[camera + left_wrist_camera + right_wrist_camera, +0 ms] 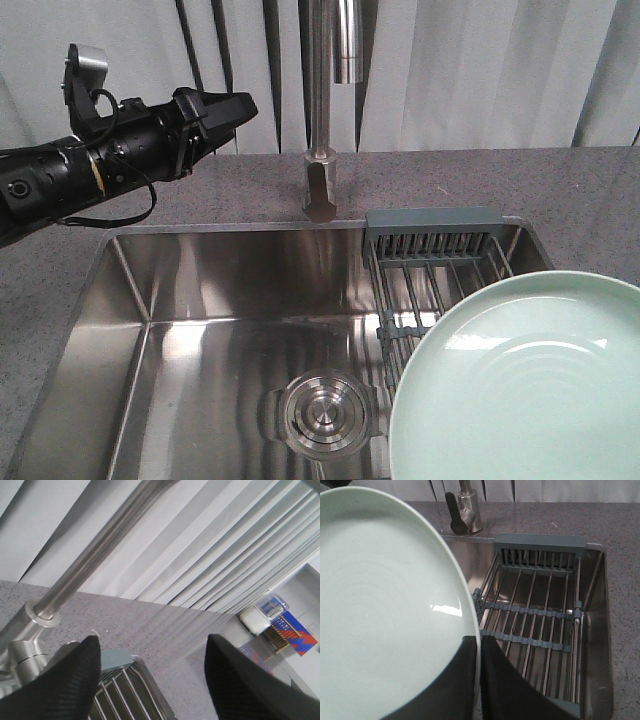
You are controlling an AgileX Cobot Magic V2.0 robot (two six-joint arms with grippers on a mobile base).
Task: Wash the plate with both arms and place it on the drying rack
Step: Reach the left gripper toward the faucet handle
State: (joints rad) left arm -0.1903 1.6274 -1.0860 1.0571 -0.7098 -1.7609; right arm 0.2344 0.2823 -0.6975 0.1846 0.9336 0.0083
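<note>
The pale mint-green plate (520,385) fills the lower right of the front view, held up over the drying rack (430,270) at the sink's right end. In the right wrist view the plate (385,605) stands on edge, and my right gripper (478,650) is shut on its rim, one black finger on each face. The rack (535,615) lies below and to the right of it. My left gripper (235,110) hovers open above the counter at the upper left, near the faucet; its two fingertips (75,675) stand wide apart with nothing between them.
A tall steel faucet (325,100) rises behind the sink's middle. The steel sink basin (200,330) has a round drain (322,412) in its floor. Grey speckled counter (480,180) surrounds the sink, with white blinds behind.
</note>
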